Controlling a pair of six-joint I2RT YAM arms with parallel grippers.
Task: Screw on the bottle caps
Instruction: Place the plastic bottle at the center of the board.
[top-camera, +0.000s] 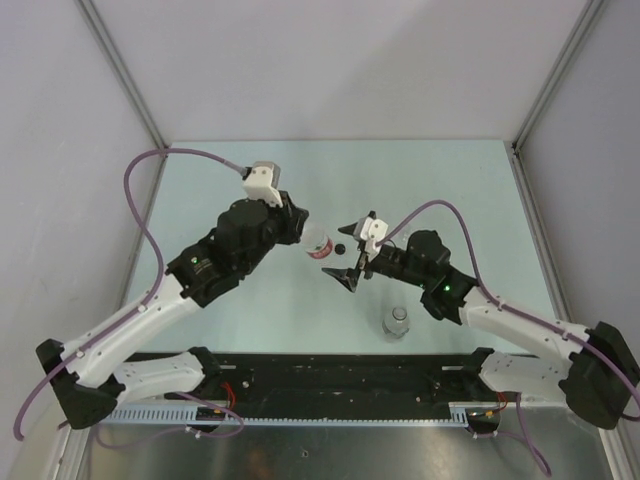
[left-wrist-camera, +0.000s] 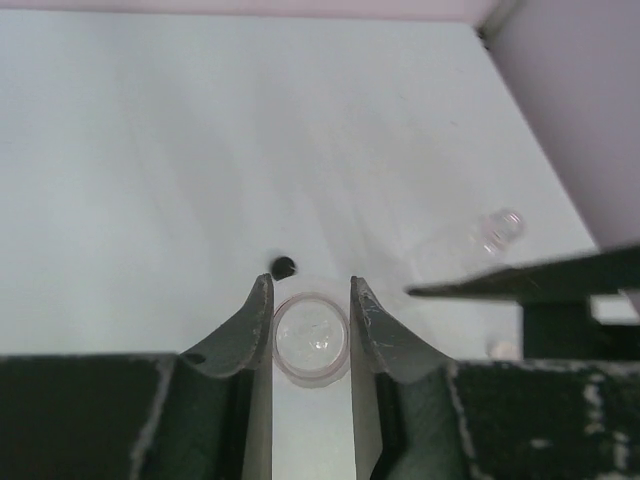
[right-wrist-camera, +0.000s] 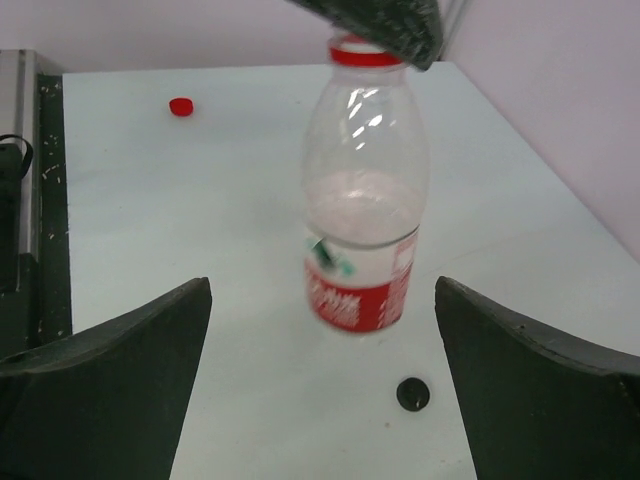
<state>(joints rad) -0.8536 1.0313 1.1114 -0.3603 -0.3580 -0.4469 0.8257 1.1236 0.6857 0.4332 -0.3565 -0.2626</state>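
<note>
My left gripper (top-camera: 305, 235) is shut on the neck of the clear bottle with the red-and-white label (top-camera: 317, 243). In the left wrist view the fingers (left-wrist-camera: 262, 318) clamp its round open mouth (left-wrist-camera: 311, 338). In the right wrist view that bottle (right-wrist-camera: 362, 250) hangs upright with a red ring at its neck. My right gripper (top-camera: 350, 256) is wide open and empty, facing the bottle (right-wrist-camera: 322, 290). The black cap (top-camera: 340, 249) lies on the table between them (right-wrist-camera: 412, 393). The red cap (right-wrist-camera: 181, 106) lies far behind the bottle. A second clear bottle (top-camera: 397, 322) stands near the front.
The second bottle also shows in the left wrist view (left-wrist-camera: 497, 232), behind the right gripper's finger (left-wrist-camera: 530, 280). A faint whitish round spot (left-wrist-camera: 497, 347) lies near it. Grey walls enclose the table (top-camera: 450, 180). A black rail (top-camera: 340, 380) runs along the near edge.
</note>
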